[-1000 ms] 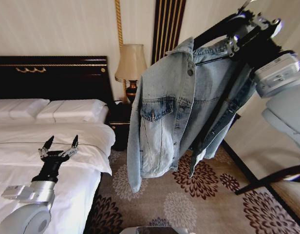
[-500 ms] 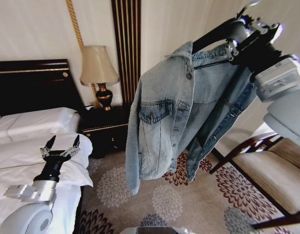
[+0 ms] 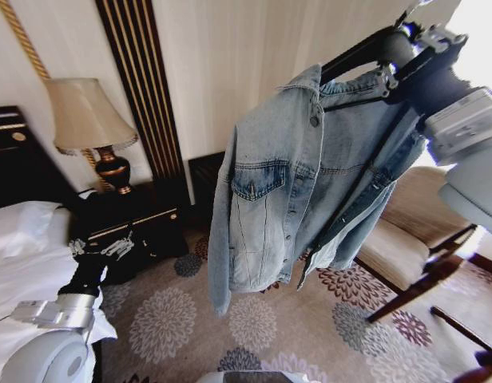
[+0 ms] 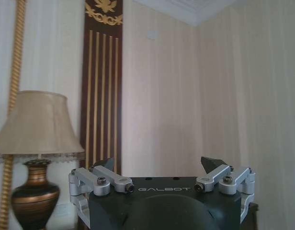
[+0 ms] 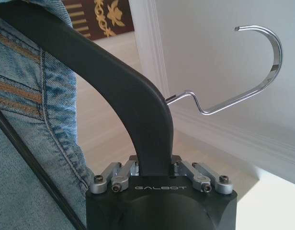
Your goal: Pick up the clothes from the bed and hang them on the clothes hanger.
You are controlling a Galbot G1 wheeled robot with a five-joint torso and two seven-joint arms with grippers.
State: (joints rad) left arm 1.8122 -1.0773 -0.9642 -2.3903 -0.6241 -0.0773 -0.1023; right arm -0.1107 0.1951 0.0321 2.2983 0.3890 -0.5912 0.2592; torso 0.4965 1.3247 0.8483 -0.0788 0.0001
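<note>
Upper right of your head view, your right gripper [image 3: 390, 60] clamps the black clothes hanger [image 5: 114, 91], the denim jacket [image 3: 302, 183] draped on it mid-frame. Lower left, your left gripper [image 3: 102, 249] hangs spread, holding nothing.
</note>
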